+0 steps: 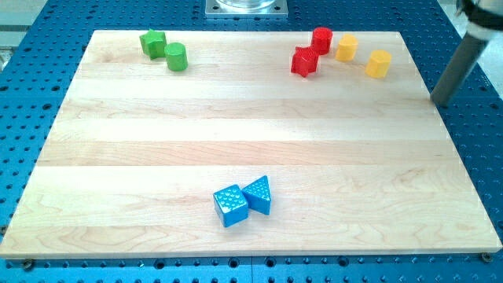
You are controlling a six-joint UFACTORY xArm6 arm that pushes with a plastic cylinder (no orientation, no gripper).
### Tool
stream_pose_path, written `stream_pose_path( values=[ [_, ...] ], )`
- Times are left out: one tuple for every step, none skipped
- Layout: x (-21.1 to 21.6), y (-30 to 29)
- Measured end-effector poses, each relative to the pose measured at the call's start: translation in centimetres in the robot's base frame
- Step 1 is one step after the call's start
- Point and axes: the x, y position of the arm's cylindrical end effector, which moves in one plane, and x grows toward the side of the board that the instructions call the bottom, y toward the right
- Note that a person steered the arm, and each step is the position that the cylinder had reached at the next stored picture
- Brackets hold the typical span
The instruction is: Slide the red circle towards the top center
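The red circle [321,38] stands near the view's top, right of centre, on the wooden board [251,118]. A red star-shaped block [305,61] touches it at its lower left. My rod comes down at the view's right edge, and my tip [442,102] is moving fast at the board's right edge, well to the right of and below the red circle. It touches no block.
Two yellow blocks [346,47] [378,64] sit right of the red circle. A green star-like block [152,42] and a green circle [176,56] are at the top left. A blue cube [230,206] and a blue triangle [258,193] lie at the bottom centre.
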Motion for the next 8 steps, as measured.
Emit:
stream_pose_path(
  values=[
    [-6.4, -1.3],
    [-7.3, -8.5],
    [-8.2, -12.5],
    [-9.5, -9.3],
    [-10.9, -16.1],
    [-11.2, -21.3],
    [-11.2, -25.9],
    [-10.1, -28.9]
  ],
)
